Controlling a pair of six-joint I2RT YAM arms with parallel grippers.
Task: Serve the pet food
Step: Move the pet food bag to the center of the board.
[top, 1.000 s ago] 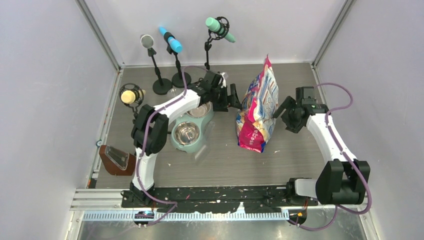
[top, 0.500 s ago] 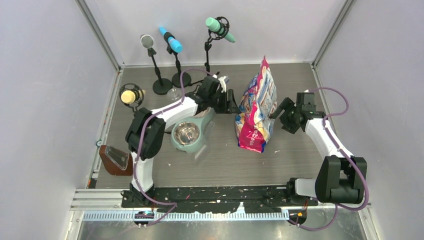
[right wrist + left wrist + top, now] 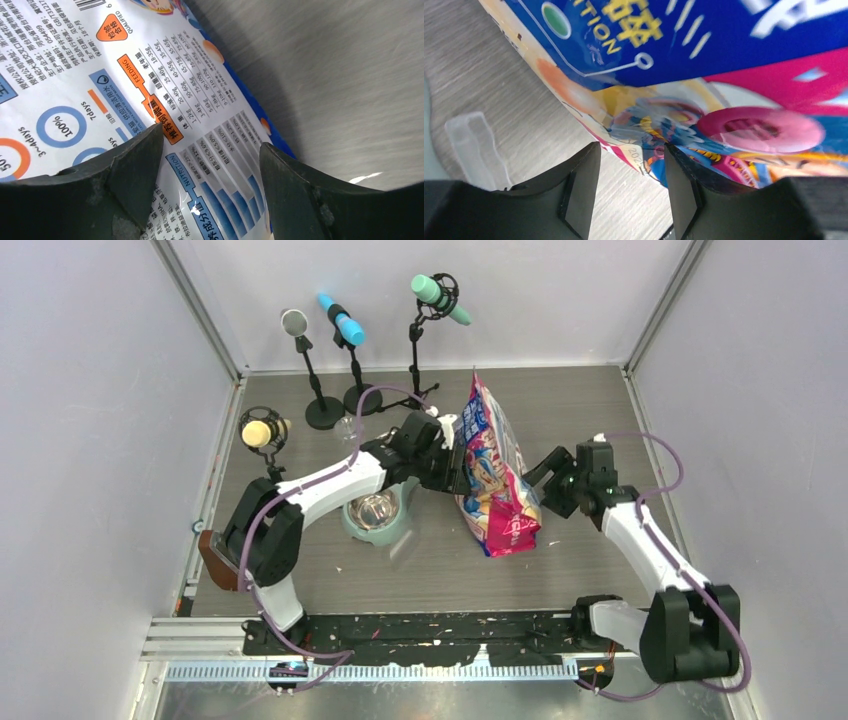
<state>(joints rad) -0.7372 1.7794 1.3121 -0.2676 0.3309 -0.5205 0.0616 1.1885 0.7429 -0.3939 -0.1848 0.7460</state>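
Top view: the glossy pink, white and blue printed bag (image 3: 490, 475) has just lurched left towards the mint-green double feeder with steel bowls (image 3: 378, 523), and sits between the left gripper (image 3: 452, 468) and the right gripper (image 3: 541, 480). Left wrist: jaws narrowed, half-spread around the bag's edge, no pinch yet. Right wrist: jaws wide against the back panel. Pet food unseen, presumably still bagged, so nothing is served yet.

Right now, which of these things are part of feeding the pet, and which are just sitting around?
For the job: pet food bag, green feeder, clear scoop.
Just lying about: four microphones on stands.
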